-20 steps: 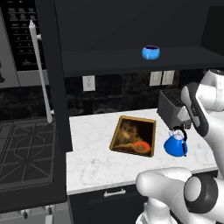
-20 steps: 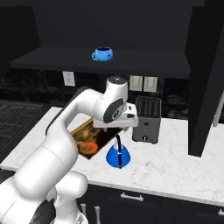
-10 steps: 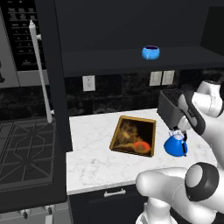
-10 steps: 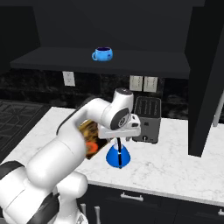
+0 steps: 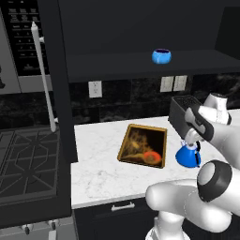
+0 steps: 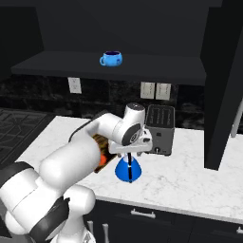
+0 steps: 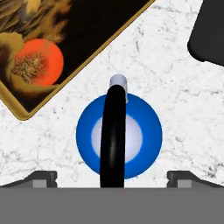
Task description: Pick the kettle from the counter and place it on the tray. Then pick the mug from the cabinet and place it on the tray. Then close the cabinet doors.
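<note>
The blue cone-shaped kettle (image 7: 131, 136) stands upright on the white marble counter (image 7: 175, 92), its black handle (image 7: 113, 131) arching over the lid. My gripper (image 7: 113, 178) hangs straight above it, open, with one fingertip (image 7: 41, 177) far out on each side of the handle and nothing held. From the base, the gripper (image 5: 191, 139) sits just over the kettle (image 5: 188, 157), to the right of the golden-brown tray (image 5: 143, 145). The round blue mug (image 5: 161, 56) rests on the open cabinet's shelf (image 5: 140, 63). From the right I see the kettle (image 6: 128, 169) below the gripper (image 6: 129, 154), and the mug (image 6: 110, 59).
A dark toaster (image 5: 182, 111) stands close behind the kettle, at the counter's back. The left cabinet door (image 5: 58, 93) hangs open with its grey bar handle (image 5: 42, 79); the right door (image 6: 223, 85) is open too. A stove top (image 5: 28, 164) lies left of the counter.
The hand has come down a little toward the kettle and the arm's elbow has dropped lower. The kettle, tray and mug have not moved.
</note>
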